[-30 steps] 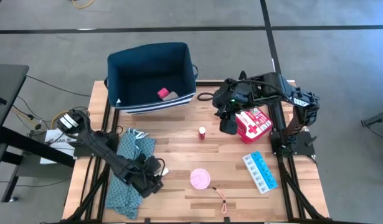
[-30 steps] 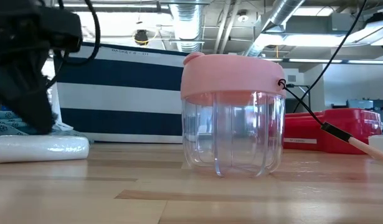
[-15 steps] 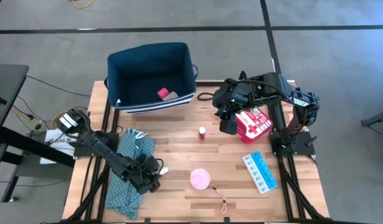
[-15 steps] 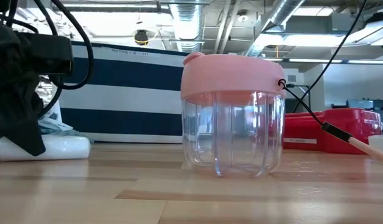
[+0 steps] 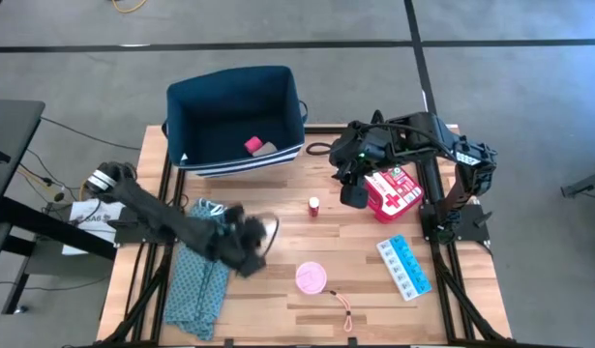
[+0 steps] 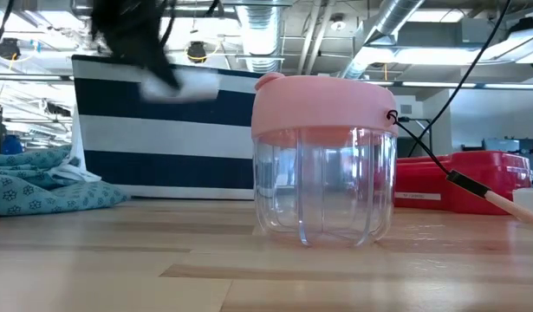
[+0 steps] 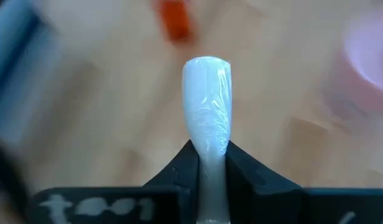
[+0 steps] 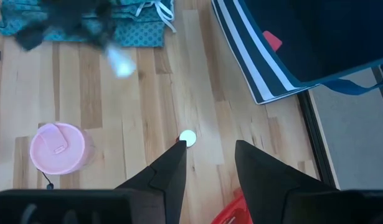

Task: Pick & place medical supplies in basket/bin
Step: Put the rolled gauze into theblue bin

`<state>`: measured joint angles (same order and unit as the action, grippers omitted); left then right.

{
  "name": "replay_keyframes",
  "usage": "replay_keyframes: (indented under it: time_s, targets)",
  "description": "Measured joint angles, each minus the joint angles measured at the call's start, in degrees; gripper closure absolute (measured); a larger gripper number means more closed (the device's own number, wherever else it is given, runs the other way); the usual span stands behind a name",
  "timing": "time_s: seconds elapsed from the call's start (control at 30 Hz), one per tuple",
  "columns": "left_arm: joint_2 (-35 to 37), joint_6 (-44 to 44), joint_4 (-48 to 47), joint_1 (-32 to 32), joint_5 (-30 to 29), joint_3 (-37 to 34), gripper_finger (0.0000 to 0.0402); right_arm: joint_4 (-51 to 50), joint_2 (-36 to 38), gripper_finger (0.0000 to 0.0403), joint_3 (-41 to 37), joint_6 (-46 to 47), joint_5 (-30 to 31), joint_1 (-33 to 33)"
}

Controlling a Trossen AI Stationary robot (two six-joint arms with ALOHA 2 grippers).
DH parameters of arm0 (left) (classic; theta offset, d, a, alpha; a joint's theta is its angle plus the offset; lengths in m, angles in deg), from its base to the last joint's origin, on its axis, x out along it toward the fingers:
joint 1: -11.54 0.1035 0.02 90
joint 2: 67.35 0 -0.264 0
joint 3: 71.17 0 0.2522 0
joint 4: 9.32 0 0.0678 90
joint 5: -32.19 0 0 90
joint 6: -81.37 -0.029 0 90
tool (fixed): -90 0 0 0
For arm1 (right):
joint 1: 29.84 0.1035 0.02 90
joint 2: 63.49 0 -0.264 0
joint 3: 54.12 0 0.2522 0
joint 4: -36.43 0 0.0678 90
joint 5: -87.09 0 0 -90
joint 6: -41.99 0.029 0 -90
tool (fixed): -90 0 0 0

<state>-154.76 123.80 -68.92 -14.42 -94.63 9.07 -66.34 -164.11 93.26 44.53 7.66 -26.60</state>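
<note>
My left gripper point(image 5: 244, 242) is shut on a white wrapped roll point(image 7: 207, 106) and holds it in the air over the table's middle left; the roll also shows blurred in the low view point(image 6: 184, 84). My right gripper point(image 8: 210, 158) is open and empty, above the table beside the red first-aid case point(image 5: 394, 191). The white-capped vial point(image 5: 314, 205) stands on the table under it. The navy striped bin point(image 5: 234, 116) stands at the far side with a pink block point(image 5: 252, 145) inside. A pink-lidded round container point(image 5: 311, 278) and a blue pill organizer point(image 5: 403, 267) rest on the table. My left gripper pinches one end of the white roll point(image 7: 208, 155) between its two fingers point(image 7: 186, 167). The roll lies along the fingers and sticks out past their tips. It is lifted clear of the table and about level in the low view.
A teal patterned cloth point(image 5: 200, 271) lies at the table's near left. A thin cord with a pink strap loop lies near the pink container. Bare wood lies between the cloth, the vial and the bin.
My left gripper has risen from the table beside the cloth and gone toward the far and right, carrying the white roll. The roll lay on the table before and now hangs clear in the air.
</note>
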Motion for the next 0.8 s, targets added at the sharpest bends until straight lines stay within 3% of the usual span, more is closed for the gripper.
replay_keyframes:
  time_s: [0.1, 0.2, 0.27, 0.37, 0.53, 0.8]
  targets:
    - [2.39, -7.51, -14.64, 5.98, -8.99, 11.85, 0.0374, 0.00, 0.00, 0.0273, 0.00, 0.00, 0.00, 0.00]
    - [4.52, -14.44, -22.75, 13.45, -18.20, 22.86, 0.0374, -0.02, 0.00, 0.0273, 0.00, 0.01, 0.00, 0.00]
    - [5.46, -18.11, -25.29, 19.87, -18.79, 28.67, 0.0374, -0.02, 0.00, 0.0273, 0.00, 0.00, 0.00, 0.00]
    - [6.82, -19.41, -27.96, 31.34, -11.33, 33.11, 0.0370, 0.07, 0.00, 0.0273, 0.00, 0.00, 0.00, 0.00]
    - [7.61, -20.38, -30.58, 47.93, 1.05, 30.07, 0.0367, 1.39, 0.00, 0.0273, 0.00, 0.00, 0.00, 0.01]
    - [7.01, -29.91, -18.57, 60.17, 6.20, 17.16, 0.0364, 0.50, -2.83, 0.0273, 0.06, -0.51, 0.00, 0.11]
